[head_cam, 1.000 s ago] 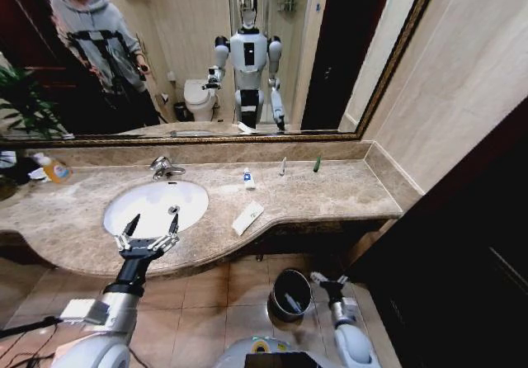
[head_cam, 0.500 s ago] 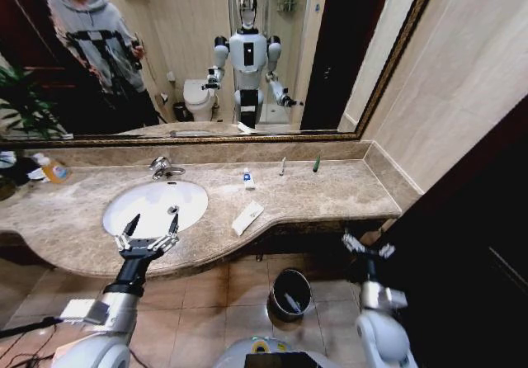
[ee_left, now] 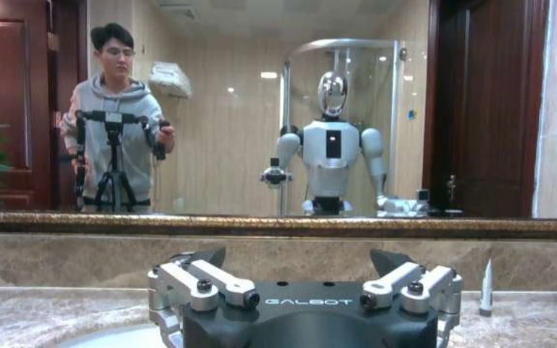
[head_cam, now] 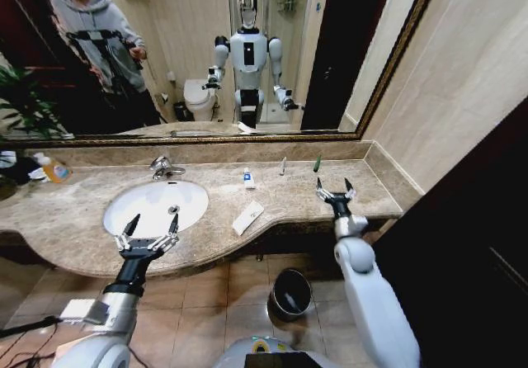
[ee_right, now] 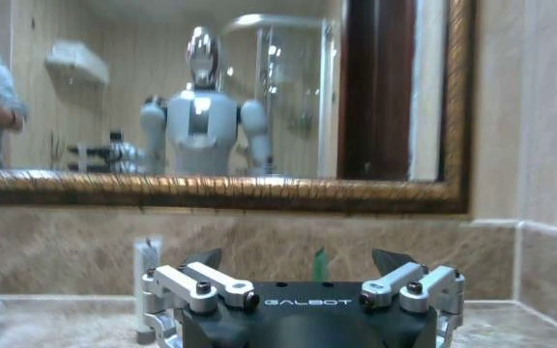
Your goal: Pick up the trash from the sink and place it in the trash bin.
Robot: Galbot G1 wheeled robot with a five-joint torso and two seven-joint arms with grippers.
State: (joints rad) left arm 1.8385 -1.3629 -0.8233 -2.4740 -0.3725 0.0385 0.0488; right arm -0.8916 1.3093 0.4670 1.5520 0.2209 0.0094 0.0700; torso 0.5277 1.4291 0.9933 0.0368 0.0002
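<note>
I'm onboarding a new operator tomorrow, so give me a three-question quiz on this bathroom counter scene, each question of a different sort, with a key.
1. True or false: the right gripper is shut on the green-capped bottle.
2. Multiple choice: the flat white packet lies (A) in the sink, (B) on the marble counter beside the sink, (C) in the trash bin.
3. Fill in: the left gripper hangs open over the front rim of the ____.

Key: 1. False; it is open, above the counter, short of the bottle. 2. B. 3. sink.

Spread right end effector (ee_right: 298, 262) (perhaps empty)
</note>
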